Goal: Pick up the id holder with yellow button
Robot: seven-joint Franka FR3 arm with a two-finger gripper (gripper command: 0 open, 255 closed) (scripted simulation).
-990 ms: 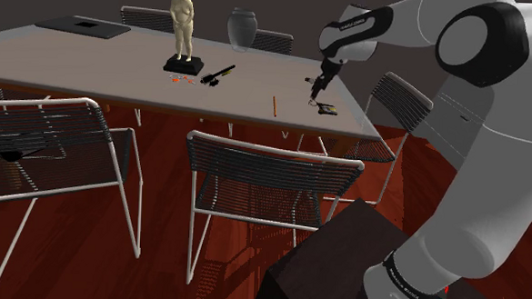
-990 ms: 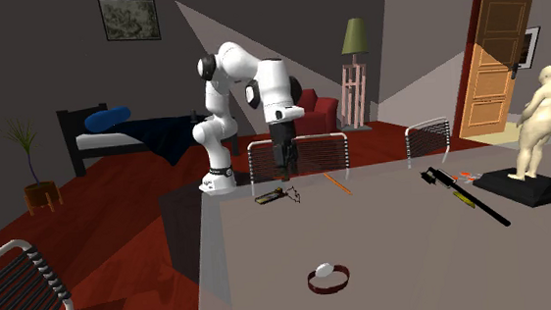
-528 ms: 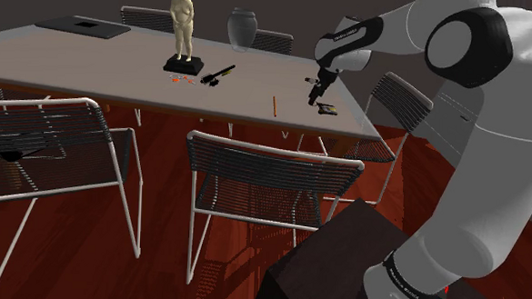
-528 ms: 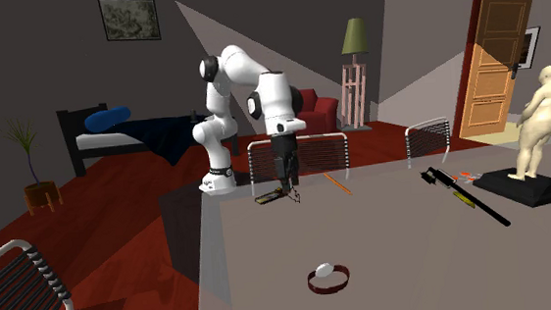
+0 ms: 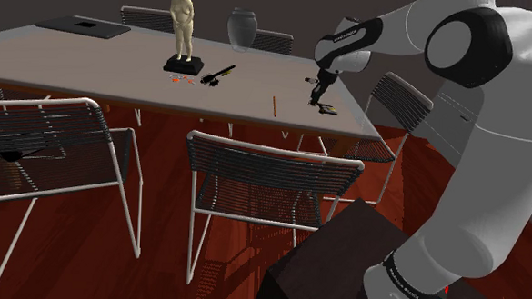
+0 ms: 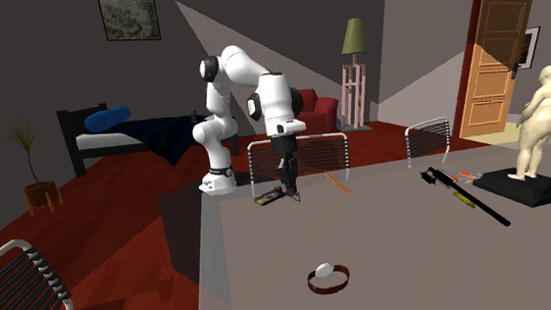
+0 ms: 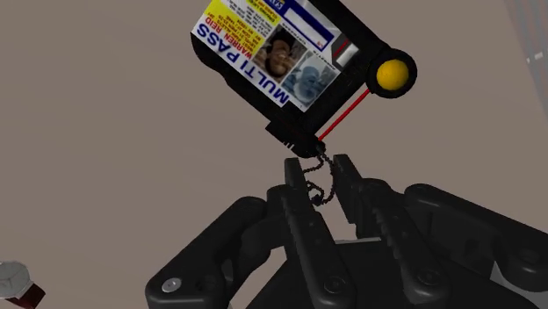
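The id holder [image 7: 279, 61] is a black frame around a printed pass card, with a round yellow button [image 7: 392, 74] at one corner. It lies flat on the grey table [image 7: 105, 158]. A thin chain [image 7: 321, 180] runs from its near end in between the two black fingers. My gripper [image 7: 318, 171] is still partly open around that chain, right at the holder's end. In the shoulder view the gripper [image 5: 317, 98] points down at the holder [image 5: 327, 108] near the table's right end. In the second exterior view the gripper [image 6: 289, 189] touches down beside the holder [image 6: 269, 197].
An orange pencil [image 5: 274, 105], a black tool [image 5: 218, 75], a tan statue [image 5: 182, 32] and a vase [image 5: 242, 27] stand further along the table. A wristband [image 6: 328, 277] lies toward the far side. Wire chairs [image 5: 272, 185] line the table's near edge.
The gripper came down to the table beside the id holder, and its fingers are still apart around the chain.
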